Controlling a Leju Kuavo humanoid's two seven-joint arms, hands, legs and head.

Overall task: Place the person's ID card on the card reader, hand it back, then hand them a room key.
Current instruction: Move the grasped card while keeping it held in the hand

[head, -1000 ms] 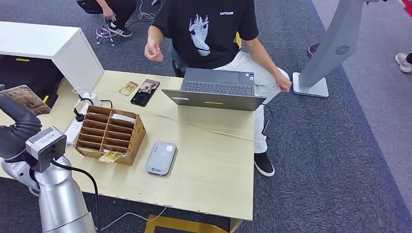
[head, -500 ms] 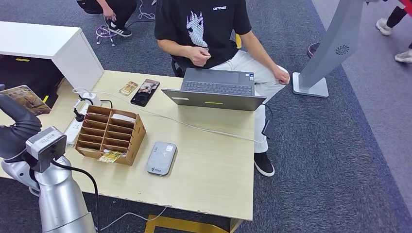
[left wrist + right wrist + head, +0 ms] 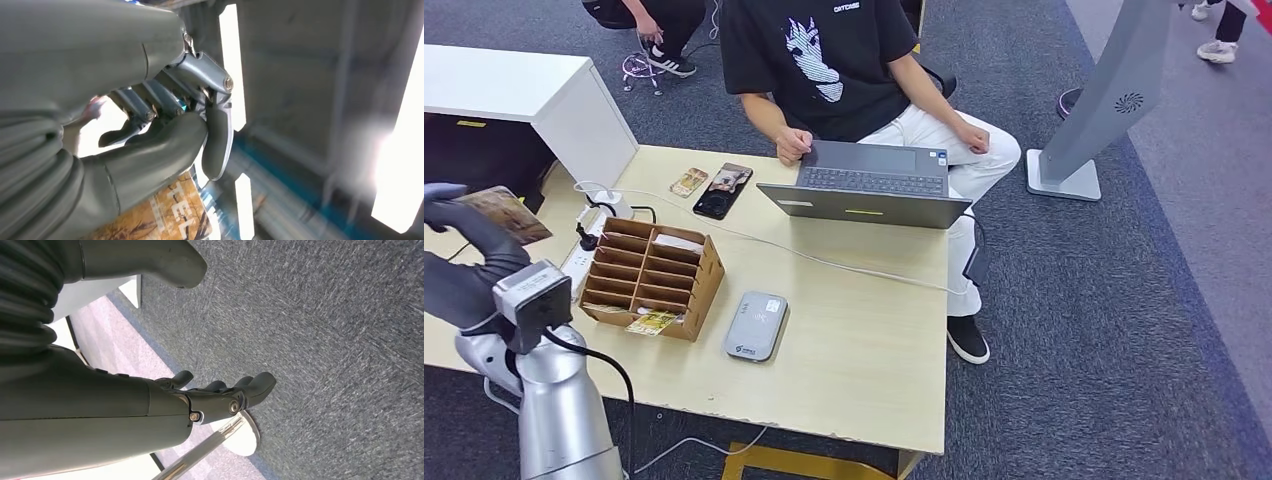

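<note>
My left hand [image 3: 466, 262] is raised at the desk's left end and pinches a brown and gold room key card [image 3: 508, 211] between thumb and fingers. Up close, the card [image 3: 172, 217] shows the letters "TEL" under the thumb [image 3: 150, 160]. The grey card reader [image 3: 757, 325] lies flat near the desk's front edge with nothing on it. A cardboard organiser [image 3: 652, 270] beside it has a similar gold card [image 3: 652, 322] at its front. My right hand [image 3: 210, 395] hangs over grey carpet, fingers apart and holding nothing. The person's hand [image 3: 793, 146] rests by the laptop.
An open laptop [image 3: 869, 185] stands at the desk's far side before the seated person. A phone [image 3: 722, 190] and a small card [image 3: 689, 181] lie at the back left. A power strip [image 3: 582, 255] and a cable lie behind the organiser. A white cabinet [image 3: 544, 95] stands at the left.
My left hand has lowered and shifted slightly right with the card. The person has leaned left and lowered a raised hand to the laptop's edge.
</note>
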